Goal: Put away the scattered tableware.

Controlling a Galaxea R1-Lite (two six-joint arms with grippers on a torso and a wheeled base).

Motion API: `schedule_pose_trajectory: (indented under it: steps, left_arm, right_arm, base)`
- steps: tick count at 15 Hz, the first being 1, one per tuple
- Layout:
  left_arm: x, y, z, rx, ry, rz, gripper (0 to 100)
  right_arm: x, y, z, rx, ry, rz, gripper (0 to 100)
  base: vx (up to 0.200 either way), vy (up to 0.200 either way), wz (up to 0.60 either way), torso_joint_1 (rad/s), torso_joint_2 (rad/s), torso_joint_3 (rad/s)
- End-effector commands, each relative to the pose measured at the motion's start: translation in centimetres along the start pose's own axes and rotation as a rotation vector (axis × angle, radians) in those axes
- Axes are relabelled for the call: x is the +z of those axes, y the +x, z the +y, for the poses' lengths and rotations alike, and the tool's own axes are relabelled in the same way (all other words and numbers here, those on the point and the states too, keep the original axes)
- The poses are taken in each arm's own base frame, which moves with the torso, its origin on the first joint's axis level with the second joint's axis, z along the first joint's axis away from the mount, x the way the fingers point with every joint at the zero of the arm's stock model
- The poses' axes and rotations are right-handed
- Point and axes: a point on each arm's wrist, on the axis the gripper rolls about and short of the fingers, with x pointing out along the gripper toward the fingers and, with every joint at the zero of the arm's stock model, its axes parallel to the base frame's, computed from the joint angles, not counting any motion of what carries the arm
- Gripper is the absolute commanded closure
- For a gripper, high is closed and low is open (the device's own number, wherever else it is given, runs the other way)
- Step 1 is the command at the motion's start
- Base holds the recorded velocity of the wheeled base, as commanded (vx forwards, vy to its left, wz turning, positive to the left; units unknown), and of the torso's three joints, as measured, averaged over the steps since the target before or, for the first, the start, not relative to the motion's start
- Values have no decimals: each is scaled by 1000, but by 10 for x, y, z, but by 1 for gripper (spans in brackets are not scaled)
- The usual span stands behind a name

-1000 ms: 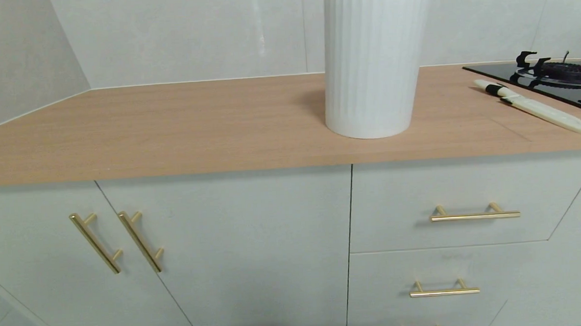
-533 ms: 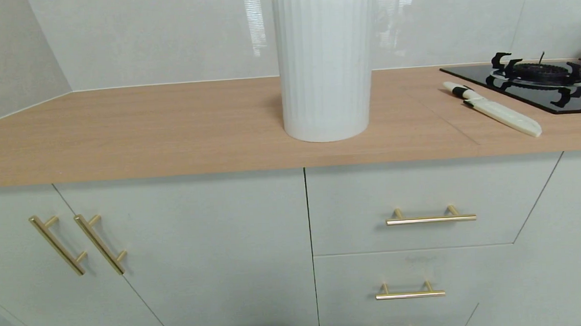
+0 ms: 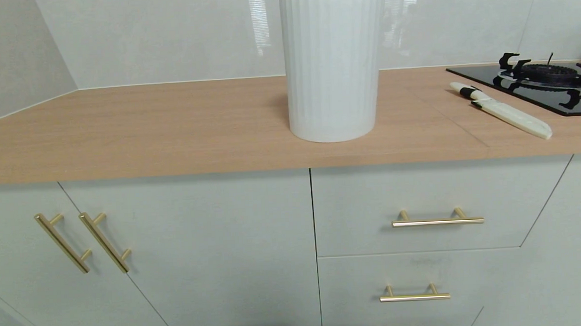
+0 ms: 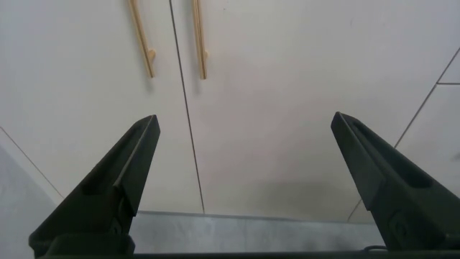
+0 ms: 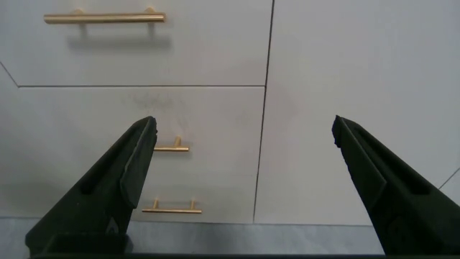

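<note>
A tall ribbed white holder [image 3: 333, 68] stands upright on the wooden tabletop [image 3: 147, 130], near its front edge and a little right of the middle. Its rim reaches the upper edge of the head view, and the camera looks at its side, so what it holds cannot be told.

A knife [image 3: 509, 112] with a pale blade lies flat on the tabletop to the right of the holder and well apart from it. Its black-banded handle points toward the wall and its tip toward the front edge. Just beside its handle end sits a black glass gas hob [image 3: 549, 73] with dark pan supports, cut off by the right edge of the view.

Below the tabletop are pale cabinet doors [image 3: 201, 245] with a pair of gold bar handles [image 3: 105, 242] on the left, and a stack of drawers [image 3: 419, 196] with gold handles on the right; the lowest one is cut off.

The left claw [image 4: 243, 122] is low in front of the cabinet doors, its fingers spread wide with nothing between them. The right claw [image 5: 243, 122] faces the drawers, likewise spread wide and holding nothing. A glossy tiled wall [image 3: 167, 36] runs behind the tabletop.
</note>
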Motion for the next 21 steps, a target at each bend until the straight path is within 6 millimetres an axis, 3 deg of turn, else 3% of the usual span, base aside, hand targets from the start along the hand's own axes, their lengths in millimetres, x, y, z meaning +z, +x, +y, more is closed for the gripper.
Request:
schedule_pose_trajectory:
  steps: [1, 21]
  left_arm:
    - [0, 0, 0, 0, 0, 0, 0]
    - [0, 0, 0, 0, -2, 0, 0]
  right_arm:
    - [0, 0, 0, 1, 0, 1, 0]
    - [0, 0, 0, 1, 0, 0, 0]
  base:
    - [0, 0, 0, 0, 0, 0]
    - [0, 20, 0, 0, 0, 0]
